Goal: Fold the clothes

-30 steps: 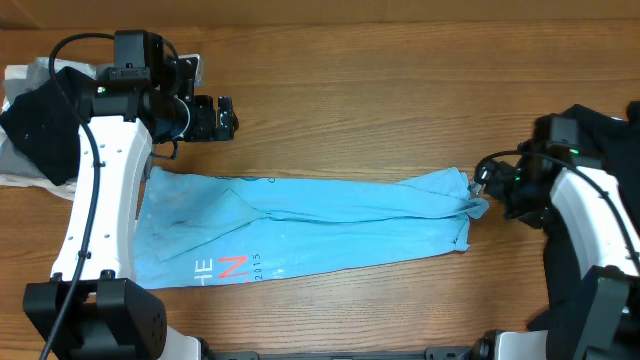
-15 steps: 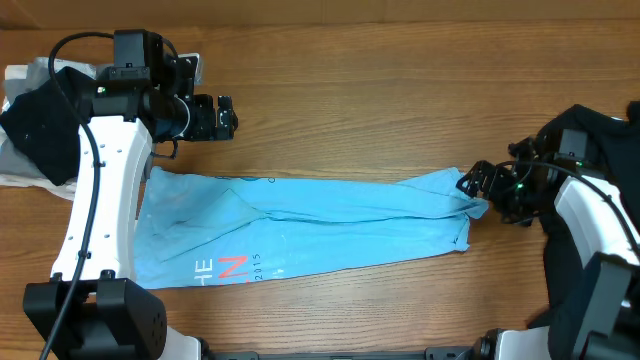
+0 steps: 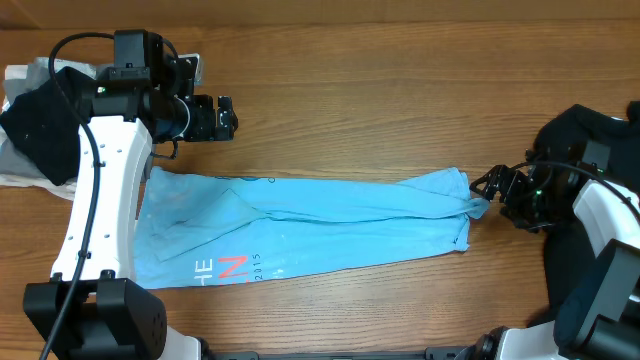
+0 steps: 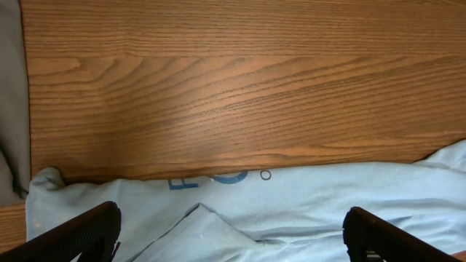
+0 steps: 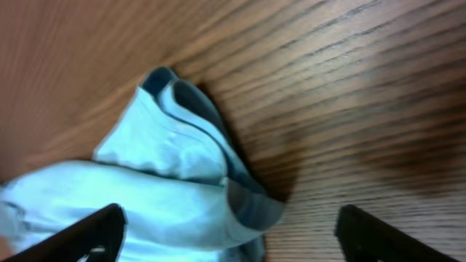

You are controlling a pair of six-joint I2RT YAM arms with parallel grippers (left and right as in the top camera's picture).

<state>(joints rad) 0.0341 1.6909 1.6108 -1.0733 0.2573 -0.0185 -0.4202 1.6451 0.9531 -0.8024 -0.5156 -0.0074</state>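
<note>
1. Black cloth (image 3: 38, 118) lies bunched on a white cloth (image 3: 18, 172) at the far left edge of the wooden table (image 3: 380, 70), partly under the left arm (image 3: 100, 190).
2. Just right of that pile, the left gripper (image 3: 228, 117) hovers over bare wood above the shirt's upper left edge. Its jaws are spread wide and hold nothing. In the left wrist view the two fingers (image 4: 80, 234) sit at the bottom corners, far apart, with only table and shirt between them.
3. Across the middle of the table lies the light blue T-shirt (image 3: 300, 225), folded lengthways into a long band from left to right. Its left part is broader and flatter, with a diagonal fold showing.
4. Coral-red and white lettering (image 3: 228, 267) shows on the shirt's lower left part, near the front edge.
5. The shirt narrows toward the right and ends in a bunched, layered corner (image 5: 182, 145) that stands up a little off the wood.
6. The right gripper (image 3: 490, 187) is just beside that corner, pointing left at it. Its jaws are wide apart; in the right wrist view the bunched fabric lies between the fingers, and neither one is seen pinching it.
7. A black garment (image 3: 590, 128) is heaped at the far right edge, behind the right arm (image 3: 610, 215).
</note>
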